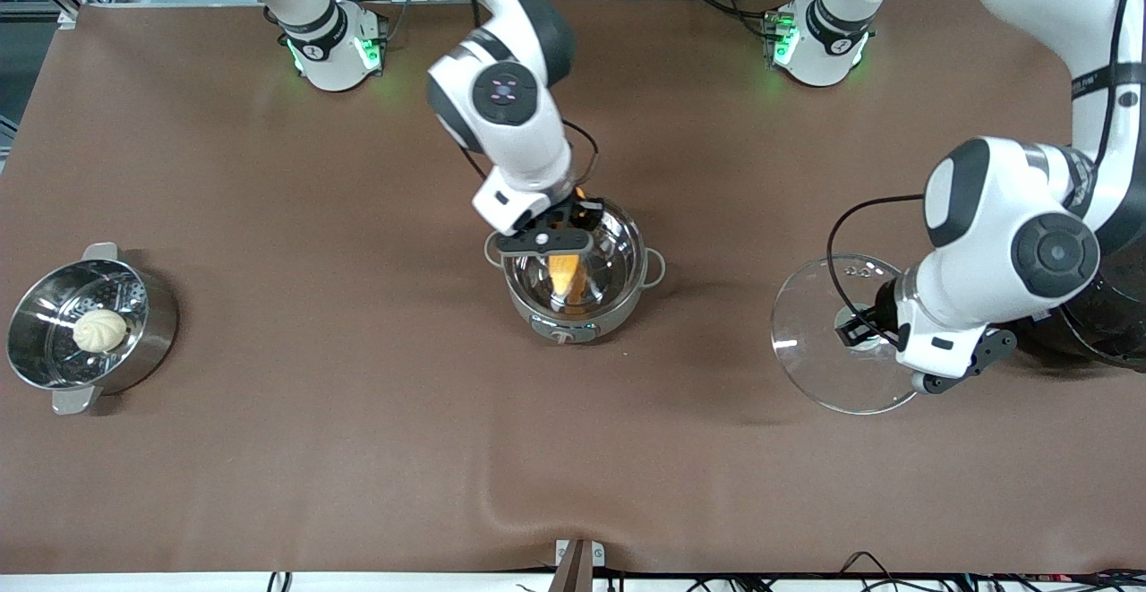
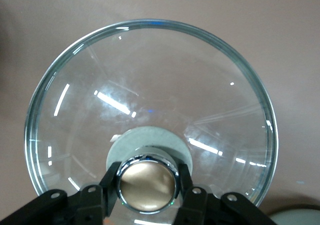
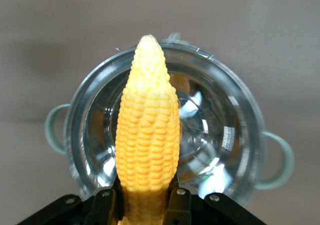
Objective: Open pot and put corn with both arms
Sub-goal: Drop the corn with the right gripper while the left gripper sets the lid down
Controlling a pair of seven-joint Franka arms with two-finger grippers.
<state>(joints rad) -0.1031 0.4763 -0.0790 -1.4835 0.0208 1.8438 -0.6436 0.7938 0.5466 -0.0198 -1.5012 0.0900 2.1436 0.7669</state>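
The pot [image 1: 620, 256] stands open in the middle of the table, its dial toward the front camera. My right gripper [image 1: 562, 235] is over the pot, shut on the thick end of the corn [image 1: 569, 277], whose tip points toward the front camera. In the right wrist view the corn [image 3: 148, 130] hangs over the pot's shiny inside [image 3: 222, 130], between the right gripper's [image 3: 145, 207] fingers. My left gripper [image 1: 861, 323] is shut on the copper knob [image 2: 147, 185] of the glass lid [image 1: 828, 341], toward the left arm's end of the table. The lid [image 2: 150, 85] shows in part beneath the left gripper [image 2: 147, 187].
A bare steel steamer pot [image 1: 143, 341] with a pale bun [image 1: 99, 330] in it stands at the right arm's end. The big black rice cooker [image 1: 1106, 314] stands right beside the left arm, near the held lid.
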